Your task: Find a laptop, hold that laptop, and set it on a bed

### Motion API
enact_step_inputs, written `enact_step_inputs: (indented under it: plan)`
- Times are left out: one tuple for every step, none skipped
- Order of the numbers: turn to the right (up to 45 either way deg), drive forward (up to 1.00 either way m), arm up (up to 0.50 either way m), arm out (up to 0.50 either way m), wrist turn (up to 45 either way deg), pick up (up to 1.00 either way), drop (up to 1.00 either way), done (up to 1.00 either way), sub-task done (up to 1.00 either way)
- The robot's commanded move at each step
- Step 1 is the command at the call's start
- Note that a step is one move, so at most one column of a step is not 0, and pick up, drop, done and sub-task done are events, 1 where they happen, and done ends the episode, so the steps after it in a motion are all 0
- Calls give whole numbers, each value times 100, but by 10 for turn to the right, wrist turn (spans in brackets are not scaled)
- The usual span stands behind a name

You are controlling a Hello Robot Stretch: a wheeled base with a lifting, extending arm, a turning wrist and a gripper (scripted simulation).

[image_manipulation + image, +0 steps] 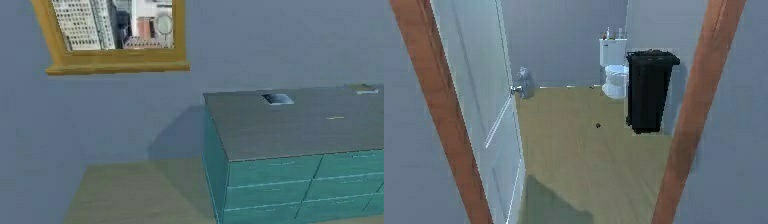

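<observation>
Door (479,90): white, swung open onto a bathroom.
Dresser (300,130): teal drawers under a grey top.
Bin (650,90): black, standing beside the toilet (615,70).
Small flat dark object (277,98): lies on the dresser top, likely too small for a laptop.
Laptop: whereabouts and look cannot be told. Judged stiff, flat, fairly heavy and smooth-shelled, fragile at screen and hinge. Best taken by one long edge, lid down.
Gripper: state and place cannot be told.
</observation>
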Motion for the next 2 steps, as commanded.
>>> enact_step_inputs:
  plan:
    - [0, 100, 0, 0, 0, 0, 0, 0, 0]
    - [-30, 0, 0, 0, 0, 0, 0, 0, 0]
